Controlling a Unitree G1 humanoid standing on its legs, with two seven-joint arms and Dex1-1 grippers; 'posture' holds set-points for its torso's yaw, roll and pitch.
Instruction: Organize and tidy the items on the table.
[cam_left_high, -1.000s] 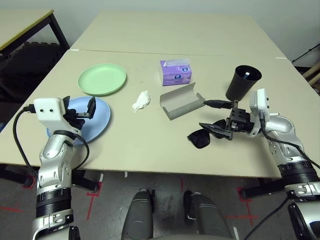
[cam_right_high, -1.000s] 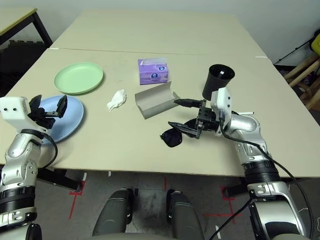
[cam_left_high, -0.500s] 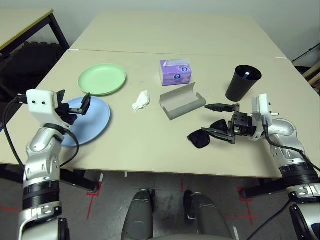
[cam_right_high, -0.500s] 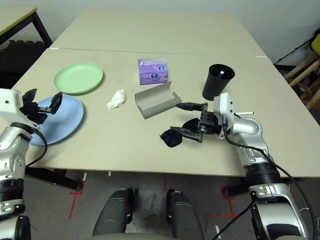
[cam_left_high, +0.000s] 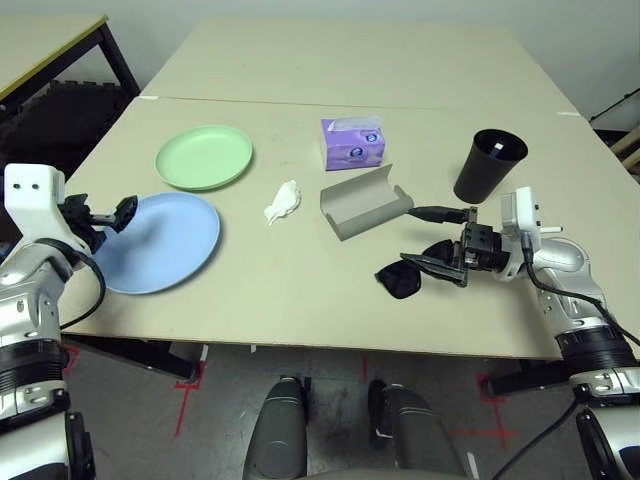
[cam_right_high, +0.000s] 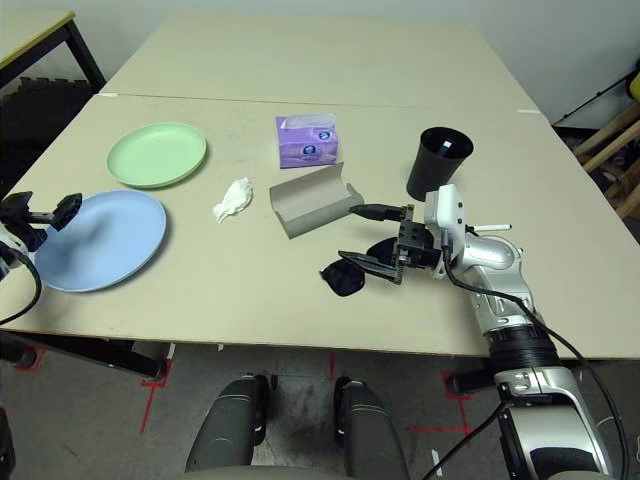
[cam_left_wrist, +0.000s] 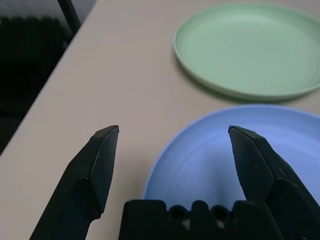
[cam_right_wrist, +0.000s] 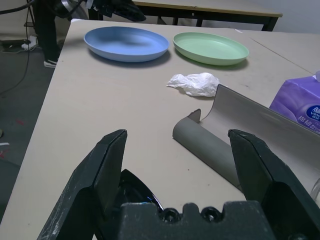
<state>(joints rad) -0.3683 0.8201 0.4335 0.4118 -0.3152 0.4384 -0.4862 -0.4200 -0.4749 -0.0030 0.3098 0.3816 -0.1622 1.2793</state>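
The light blue plate (cam_left_high: 160, 241) lies at the table's front left, with the pale green plate (cam_left_high: 204, 157) just behind it. My left gripper (cam_left_high: 105, 212) hangs open at the blue plate's left rim (cam_left_wrist: 200, 165), holding nothing. Mid-table are the crumpled white tissue (cam_left_high: 282, 201) and the open grey glasses case (cam_left_high: 364, 201). The black sunglasses (cam_left_high: 412, 272) lie in front of the case. My right gripper (cam_left_high: 407, 235) stands open over them, its lower finger across the frame. The black cup (cam_left_high: 489, 165) stands behind that wrist.
A purple tissue box (cam_left_high: 351, 144) stands behind the case. A thin white stick, perhaps a pen (cam_right_high: 492, 227), lies behind my right forearm. The beige table (cam_left_high: 300, 300) has bare room along its front edge, and a second table adjoins at the back.
My left gripper has drawn back to the left, from above the blue plate to its left rim. The right gripper has barely moved over the sunglasses.
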